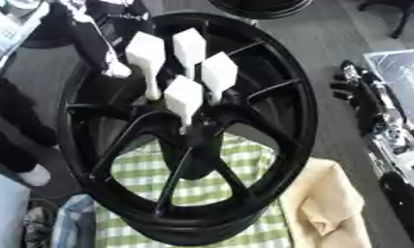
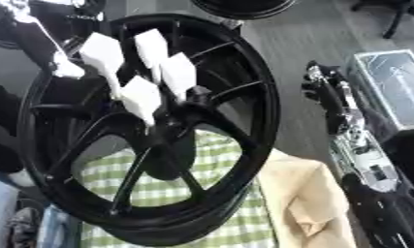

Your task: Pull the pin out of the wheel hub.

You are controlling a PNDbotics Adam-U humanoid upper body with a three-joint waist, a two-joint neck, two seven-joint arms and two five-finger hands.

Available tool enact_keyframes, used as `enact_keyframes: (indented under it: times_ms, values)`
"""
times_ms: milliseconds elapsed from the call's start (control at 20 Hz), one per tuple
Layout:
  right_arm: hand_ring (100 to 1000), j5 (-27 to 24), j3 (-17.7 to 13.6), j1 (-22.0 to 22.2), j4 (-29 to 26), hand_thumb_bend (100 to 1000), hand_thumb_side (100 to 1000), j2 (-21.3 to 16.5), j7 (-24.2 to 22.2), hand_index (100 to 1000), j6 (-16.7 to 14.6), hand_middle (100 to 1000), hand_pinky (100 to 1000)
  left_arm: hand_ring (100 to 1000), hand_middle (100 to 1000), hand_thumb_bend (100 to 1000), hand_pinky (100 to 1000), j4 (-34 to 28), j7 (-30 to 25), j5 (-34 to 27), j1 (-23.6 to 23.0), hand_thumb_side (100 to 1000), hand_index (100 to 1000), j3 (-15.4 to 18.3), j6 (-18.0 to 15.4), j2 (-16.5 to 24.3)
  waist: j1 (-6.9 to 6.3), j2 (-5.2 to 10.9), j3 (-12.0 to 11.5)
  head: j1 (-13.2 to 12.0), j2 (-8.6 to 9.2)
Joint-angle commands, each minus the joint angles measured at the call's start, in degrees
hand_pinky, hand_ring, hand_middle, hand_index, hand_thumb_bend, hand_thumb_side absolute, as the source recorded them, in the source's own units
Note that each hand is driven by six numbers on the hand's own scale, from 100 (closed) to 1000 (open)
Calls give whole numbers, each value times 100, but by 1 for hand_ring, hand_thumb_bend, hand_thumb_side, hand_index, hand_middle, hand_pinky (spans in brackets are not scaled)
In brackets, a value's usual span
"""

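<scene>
A black spoked wheel (image 1: 193,131) stands tilted at the centre of the scene, its lower rim resting on a green-and-white checked cloth (image 1: 201,184). Three white pins with blocky square heads stand in the wheel hub (image 1: 197,128), clustered just above the wheel's middle: a top pin (image 1: 189,46), a right pin (image 1: 219,72) and a near pin (image 1: 183,97), their thin stems running down into the hub; a fourth, the far-left pin, is lifted out.

The left hand (image 1: 104,46) comes in from the upper left of the wheel, its dark fingers lying beside the head of the far-left pin; it seems to touch that head, but whether the fingers are curled round it cannot be told. The right hand (image 2: 325,94) hangs well to the right of the wheel, outside its rim, fingers relaxed and holding nothing.

A cream cloth (image 1: 328,203) lies against the wheel's lower right. A grey box (image 2: 388,87) sits beyond the right hand.
</scene>
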State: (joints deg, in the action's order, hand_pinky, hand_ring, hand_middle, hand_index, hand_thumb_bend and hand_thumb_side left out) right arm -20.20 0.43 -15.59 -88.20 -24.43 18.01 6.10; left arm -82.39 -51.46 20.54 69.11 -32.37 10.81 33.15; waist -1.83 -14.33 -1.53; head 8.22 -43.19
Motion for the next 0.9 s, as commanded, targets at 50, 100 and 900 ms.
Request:
enact_keyframes:
  times_ms: [50,100,900]
  values:
    - [717,-7,-40,-44,-73,151,591,-138,-9,800,-16,662,788,605,438,269,737,-278,153,21,58,100,305,434,86,365,14,118,-17,30,18]
    - [717,-8,-47,-42,-78,150,591,-145,-4,800,-19,662,788,604,438,269,737,-373,251,-2,-9,100,306,576,107,460,13,118,-27,45,18]
    - [717,-33,-218,5,-153,147,587,-249,139,801,-71,662,789,602,432,267,732,-2112,2469,-852,-2783,100,323,2839,639,2645,68,48,-294,321,41]
